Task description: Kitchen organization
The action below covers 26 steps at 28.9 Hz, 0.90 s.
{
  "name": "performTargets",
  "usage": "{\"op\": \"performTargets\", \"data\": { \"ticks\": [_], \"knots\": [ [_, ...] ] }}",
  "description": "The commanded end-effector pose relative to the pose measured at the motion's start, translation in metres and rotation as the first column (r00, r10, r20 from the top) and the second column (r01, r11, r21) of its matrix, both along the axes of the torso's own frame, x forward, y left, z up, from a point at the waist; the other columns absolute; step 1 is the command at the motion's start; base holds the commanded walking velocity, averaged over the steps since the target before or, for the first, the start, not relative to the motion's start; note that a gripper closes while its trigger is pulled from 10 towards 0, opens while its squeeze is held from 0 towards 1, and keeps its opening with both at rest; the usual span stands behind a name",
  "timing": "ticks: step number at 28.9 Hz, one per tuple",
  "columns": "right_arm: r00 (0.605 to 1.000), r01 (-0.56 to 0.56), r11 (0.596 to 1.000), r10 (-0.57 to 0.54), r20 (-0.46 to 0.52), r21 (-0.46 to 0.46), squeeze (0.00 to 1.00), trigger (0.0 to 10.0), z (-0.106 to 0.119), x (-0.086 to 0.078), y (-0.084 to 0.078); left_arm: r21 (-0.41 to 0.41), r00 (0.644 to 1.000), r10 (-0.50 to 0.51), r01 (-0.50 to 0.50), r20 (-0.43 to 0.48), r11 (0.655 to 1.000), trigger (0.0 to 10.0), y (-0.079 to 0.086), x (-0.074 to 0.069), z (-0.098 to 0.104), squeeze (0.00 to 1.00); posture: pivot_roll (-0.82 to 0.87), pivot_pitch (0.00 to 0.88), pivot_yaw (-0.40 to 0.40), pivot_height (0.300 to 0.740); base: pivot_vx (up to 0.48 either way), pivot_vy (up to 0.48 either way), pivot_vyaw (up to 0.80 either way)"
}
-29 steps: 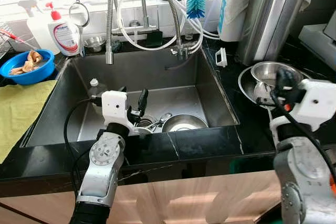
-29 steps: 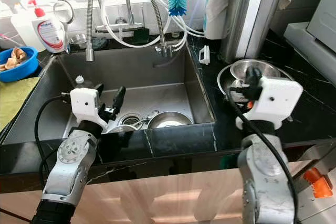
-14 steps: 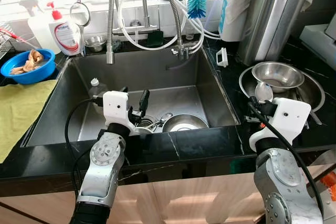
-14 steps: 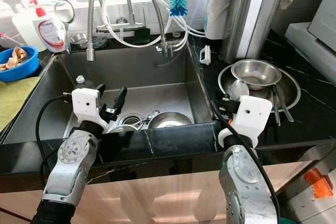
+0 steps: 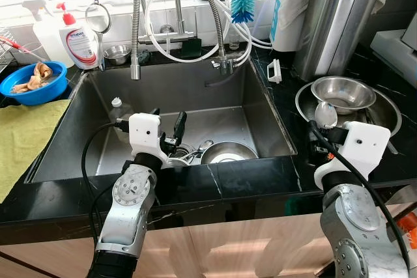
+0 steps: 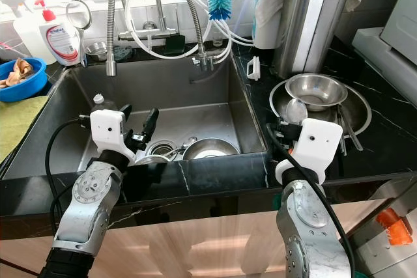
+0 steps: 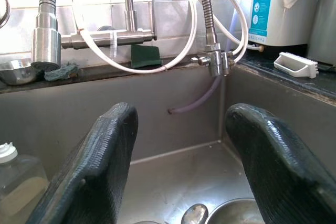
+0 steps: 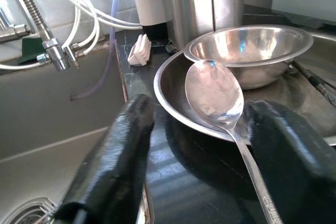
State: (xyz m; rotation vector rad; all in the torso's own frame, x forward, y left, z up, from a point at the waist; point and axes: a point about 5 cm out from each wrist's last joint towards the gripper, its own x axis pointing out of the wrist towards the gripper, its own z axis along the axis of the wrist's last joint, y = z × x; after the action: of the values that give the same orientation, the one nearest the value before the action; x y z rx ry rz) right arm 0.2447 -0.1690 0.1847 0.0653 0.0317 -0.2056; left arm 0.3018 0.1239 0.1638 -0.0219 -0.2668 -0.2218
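A steel spoon lies with its bowl on the rim of a wide steel plate, its handle running toward me over the black counter. My right gripper is open at the counter's front edge, one finger on each side of the handle and neither touching it. A smaller steel bowl sits in the plate. My left gripper hangs open above the sink, higher than a steel bowl and a spoon near the drain.
A small plastic bottle stands at the sink's left wall. A tall steel knife block rises behind the plate. A blue bowl, a soap bottle and a green cloth are at the left. Faucet hoses hang over the sink's back.
My right gripper has come down at the counter's front edge, and the spoon now shows lying on the plate's rim. The left arm has not moved.
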Motion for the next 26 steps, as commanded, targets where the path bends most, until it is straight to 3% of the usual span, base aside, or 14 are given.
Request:
{"op": "performTargets", "data": {
  "ticks": [1, 2, 12, 26],
  "knots": [
    [1.000, -0.023, 1.000, 0.024, 0.017, -0.009, 0.19, 10.0, 0.008, -0.001, 0.004, 0.001, 1.000, -0.001, 0.001, -0.026, 1.000, 10.0, 0.003, 0.000, -0.004, 0.00, -0.14, 0.000, 0.072, 0.740, 0.000, 0.000, 0.00],
    [1.000, -0.029, 1.000, 0.029, 0.007, -0.013, 0.00, 10.0, 0.008, -0.001, 0.005, 0.002, 1.000, -0.002, 0.002, -0.027, 1.000, 10.0, 0.003, 0.000, -0.004, 0.00, -0.14, 0.000, 0.072, 0.740, 0.000, 0.000, 0.00],
    [0.997, 0.017, 0.999, -0.014, -0.077, 0.042, 0.00, 10.0, -0.004, -0.005, -0.001, 0.000, 1.000, -0.001, 0.001, -0.029, 1.000, 10.0, 0.002, 0.000, -0.005, 0.00, -0.15, 0.000, 0.067, 0.740, 0.000, 0.000, 0.00],
    [0.994, 0.054, 0.996, -0.047, -0.096, 0.074, 0.00, 10.0, -0.005, -0.006, -0.007, -0.002, 1.000, 0.004, -0.004, -0.029, 1.000, 10.0, 0.003, 0.000, -0.006, 0.00, -0.15, 0.000, 0.064, 0.740, 0.000, 0.000, 0.00]
  ]
}}
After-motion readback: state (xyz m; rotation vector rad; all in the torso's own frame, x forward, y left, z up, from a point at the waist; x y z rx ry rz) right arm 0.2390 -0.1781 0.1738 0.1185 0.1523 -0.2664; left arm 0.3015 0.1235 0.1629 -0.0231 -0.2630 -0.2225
